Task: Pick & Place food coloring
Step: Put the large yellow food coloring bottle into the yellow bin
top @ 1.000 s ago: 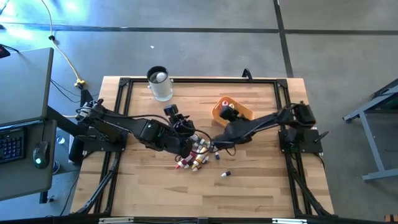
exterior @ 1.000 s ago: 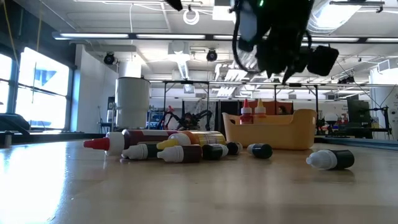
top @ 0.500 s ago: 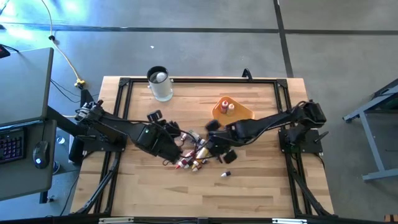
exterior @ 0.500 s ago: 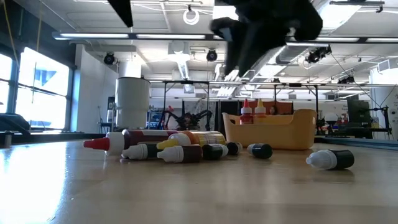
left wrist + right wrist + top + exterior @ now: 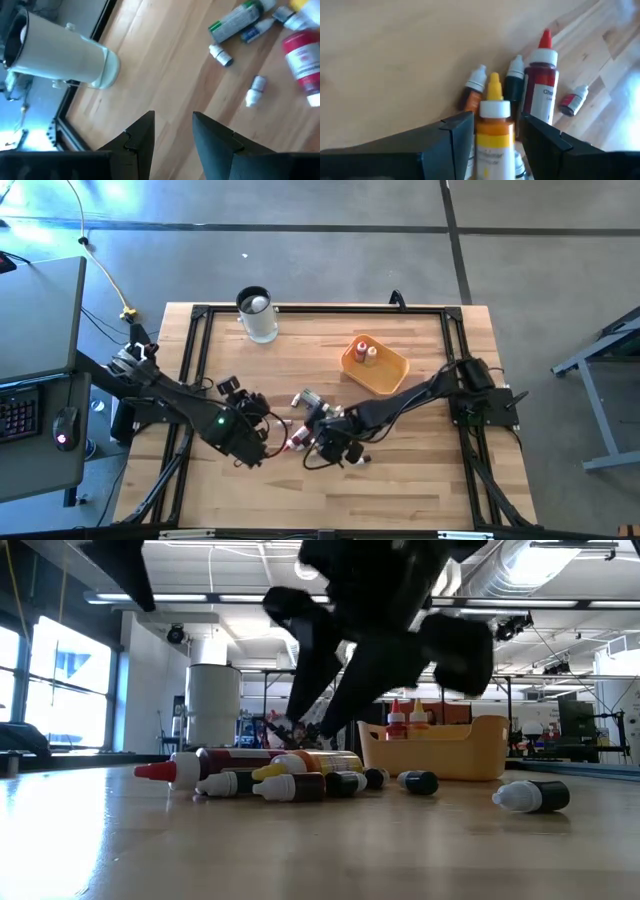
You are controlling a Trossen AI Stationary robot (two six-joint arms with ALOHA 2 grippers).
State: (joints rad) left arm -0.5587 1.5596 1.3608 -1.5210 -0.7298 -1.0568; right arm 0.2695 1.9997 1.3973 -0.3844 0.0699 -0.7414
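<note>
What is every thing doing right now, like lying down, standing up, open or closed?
Pile of food coloring bottles: lying on their sides on the table.
Lone dark bottle: lying apart from the pile.
Two bottles in the tray: standing upright.
Orange-yellow tray: flat on the table.
Cup: upright at the table's back edge.
Right gripper: open, fingers either side of an orange bottle.
Left gripper: open, holding nothing.

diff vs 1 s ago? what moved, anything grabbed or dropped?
The right gripper left the orange tray and swung down over the pile of food coloring bottles; open, its fingers now straddle an orange bottle, not yet gripped. The left gripper pulled back off the pile toward the table's near-left, holding nothing. Unchanged: the pile, the two bottles in the tray, and the cup.
</note>
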